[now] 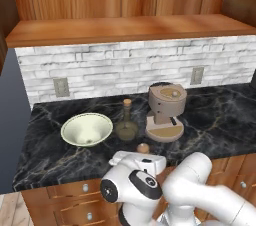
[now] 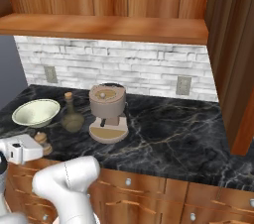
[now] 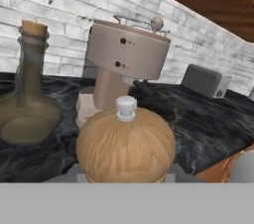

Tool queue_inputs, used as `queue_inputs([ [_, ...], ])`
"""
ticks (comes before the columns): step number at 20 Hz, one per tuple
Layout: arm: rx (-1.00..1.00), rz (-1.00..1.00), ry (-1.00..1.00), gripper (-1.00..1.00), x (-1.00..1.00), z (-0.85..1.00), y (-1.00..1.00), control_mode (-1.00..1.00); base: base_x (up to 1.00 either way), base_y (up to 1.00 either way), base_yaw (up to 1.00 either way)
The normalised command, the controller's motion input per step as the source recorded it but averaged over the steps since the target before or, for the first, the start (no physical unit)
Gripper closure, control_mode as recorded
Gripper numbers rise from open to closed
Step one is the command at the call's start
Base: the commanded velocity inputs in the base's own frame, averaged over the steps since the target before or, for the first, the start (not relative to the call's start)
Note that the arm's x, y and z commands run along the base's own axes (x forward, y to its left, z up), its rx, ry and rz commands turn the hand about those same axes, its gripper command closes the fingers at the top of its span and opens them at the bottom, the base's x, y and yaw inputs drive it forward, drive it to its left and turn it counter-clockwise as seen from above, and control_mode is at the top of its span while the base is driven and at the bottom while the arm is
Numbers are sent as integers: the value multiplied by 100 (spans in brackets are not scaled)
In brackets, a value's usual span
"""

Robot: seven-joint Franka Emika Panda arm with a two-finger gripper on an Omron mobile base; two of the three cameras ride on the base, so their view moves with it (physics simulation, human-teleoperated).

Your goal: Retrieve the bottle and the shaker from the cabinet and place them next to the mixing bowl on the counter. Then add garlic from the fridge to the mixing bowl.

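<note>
Left base view: white arm nearest the lens; end effector low at table front edge, wooden shaker top poking above it, just in front of bottle; mixing bowl left of bottle.

Right base view: shaker touching the hand's far end.

Hand view: shaker upright, dead centre. Jaws part-closed; judged gripping shaker.

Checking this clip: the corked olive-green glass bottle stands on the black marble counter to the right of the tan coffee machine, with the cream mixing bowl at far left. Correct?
Not quite. The corked olive-green glass bottle stands left of the tan coffee machine, between it and the cream mixing bowl, as the left base view shows. The rest holds.
</note>
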Motion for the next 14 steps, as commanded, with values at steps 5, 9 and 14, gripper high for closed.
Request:
queue_inputs([
  [5,2,5,0,100,32,-8,47,-100,0,0,0],
  [9,3,7,0,100,41,-3,24,-100,0,0,0],
  [14,0,10,2,100,53,-40,1,-100,0,0,0],
])
